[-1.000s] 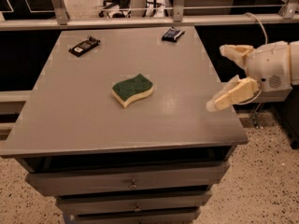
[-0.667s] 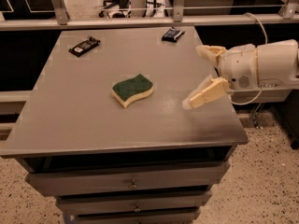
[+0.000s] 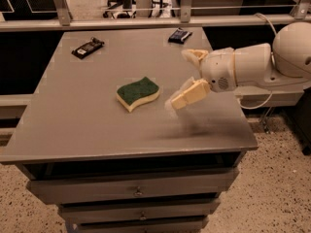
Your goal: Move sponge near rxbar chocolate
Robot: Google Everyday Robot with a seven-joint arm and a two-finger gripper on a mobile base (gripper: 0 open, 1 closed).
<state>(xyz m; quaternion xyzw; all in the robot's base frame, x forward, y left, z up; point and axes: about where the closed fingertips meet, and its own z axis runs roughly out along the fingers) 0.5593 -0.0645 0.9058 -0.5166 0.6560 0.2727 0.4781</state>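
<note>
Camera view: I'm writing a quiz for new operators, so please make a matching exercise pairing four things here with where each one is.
Things:
1. wavy sponge with green top and pale yellow body
2. flat black snack-bar wrapper
3. dark blue wrapped bar
4. cream two-finger claw

Places:
A. far edge, right of the middle
B. far left part of the top
C. middle of the grey table
D. over the table, just right of the sponge, open

Pairs: 1-C, 2-B, 3-A, 4-D

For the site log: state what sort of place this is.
Probably an office or lab: a grey drawer cabinet, with a metal rail and office chair bases behind. The open gripper hovers right of the sponge.
</note>
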